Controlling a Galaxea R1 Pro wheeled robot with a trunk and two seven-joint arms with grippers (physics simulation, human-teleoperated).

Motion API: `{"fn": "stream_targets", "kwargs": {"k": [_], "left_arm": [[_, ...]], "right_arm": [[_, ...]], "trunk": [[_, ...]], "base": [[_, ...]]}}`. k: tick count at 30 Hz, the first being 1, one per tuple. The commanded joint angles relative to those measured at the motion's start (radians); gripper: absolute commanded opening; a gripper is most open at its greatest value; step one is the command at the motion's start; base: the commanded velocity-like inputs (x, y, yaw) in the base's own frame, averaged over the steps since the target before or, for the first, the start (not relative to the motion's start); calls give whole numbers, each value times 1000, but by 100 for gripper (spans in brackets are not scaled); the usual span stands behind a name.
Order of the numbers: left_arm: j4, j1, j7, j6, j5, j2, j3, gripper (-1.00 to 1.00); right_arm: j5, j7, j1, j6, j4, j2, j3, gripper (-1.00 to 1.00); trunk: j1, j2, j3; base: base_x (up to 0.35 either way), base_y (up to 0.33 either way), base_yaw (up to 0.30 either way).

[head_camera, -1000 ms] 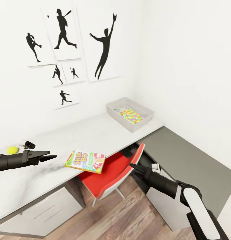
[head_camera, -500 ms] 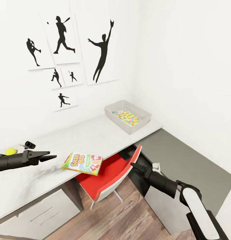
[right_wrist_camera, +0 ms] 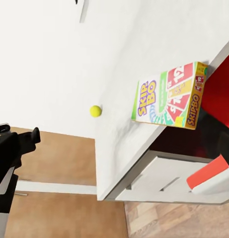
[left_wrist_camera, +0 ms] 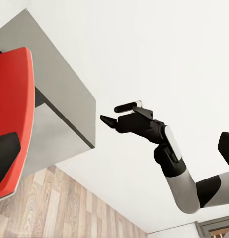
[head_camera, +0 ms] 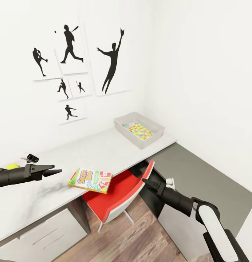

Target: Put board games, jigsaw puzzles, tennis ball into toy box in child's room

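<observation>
At two o'clock from the centre of the head view, the toy box [head_camera: 140, 128] sits at the far end of the counter [head_camera: 104, 151], against the wall corner; a jigsaw puzzle [head_camera: 139, 131] lies flat inside it. A SKIP-BO board game [head_camera: 90, 179] lies at seven o'clock, overhanging the counter's near edge above a red chair [head_camera: 118, 192]. The tennis ball [head_camera: 12, 166] rests at nine o'clock, partly hidden behind the left arm, with a small black object [head_camera: 32, 158] just beyond it. The left gripper [head_camera: 53, 170] hovers over the counter between ball and game, holding nothing; its jaws are wide open. The right gripper [head_camera: 145, 182] hangs off the counter at five o'clock, beside the chair back, jaws spread open and empty. A lower grey counter [head_camera: 199, 174] extends at four o'clock. Black silhouette pictures [head_camera: 111, 62] hang on the wall at eleven o'clock.
</observation>
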State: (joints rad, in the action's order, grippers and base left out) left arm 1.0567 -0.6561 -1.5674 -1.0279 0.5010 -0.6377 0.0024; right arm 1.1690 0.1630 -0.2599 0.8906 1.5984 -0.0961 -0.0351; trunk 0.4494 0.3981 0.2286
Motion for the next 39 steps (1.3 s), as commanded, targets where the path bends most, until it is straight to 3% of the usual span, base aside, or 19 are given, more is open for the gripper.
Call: {"fn": "stream_targets", "kwargs": {"k": [1, 17, 24, 29, 32, 39], "left_arm": [[0, -1, -3, -11, 0, 0, -1, 100], [0, 0, -3, -11, -3, 5, -4, 100], [0, 0, -3, -11, -4, 8, -4, 100], [0, 0, -3, -11, -5, 9, -4, 100], [0, 0, -3, -11, -5, 9, -4, 100], [0, 0, -3, -11, -6, 9, -3, 100]], "right_arm": [[-8, 7, -1, 2, 0, 0, 0, 100], [-10, 6, -1, 0, 0, 0, -1, 100], [-13, 4, -1, -3, -2, 0, 4, 100], [-67, 5, -1, -105, -24, -1, 3, 100], [-91, 7, -1, -122, -30, -1, 1, 100], [-101, 9, -1, -130, -32, 0, 5, 100]], "trunk": [[1, 2, 0], [54, 100, 18], [81, 149, 36], [100, 184, 52], [112, 205, 61], [139, 254, 83]], "base": [[0, 0, 0], [0, 0, 1], [0, 0, 7], [0, 0, 0], [0, 0, 0], [0, 0, 0]]}}
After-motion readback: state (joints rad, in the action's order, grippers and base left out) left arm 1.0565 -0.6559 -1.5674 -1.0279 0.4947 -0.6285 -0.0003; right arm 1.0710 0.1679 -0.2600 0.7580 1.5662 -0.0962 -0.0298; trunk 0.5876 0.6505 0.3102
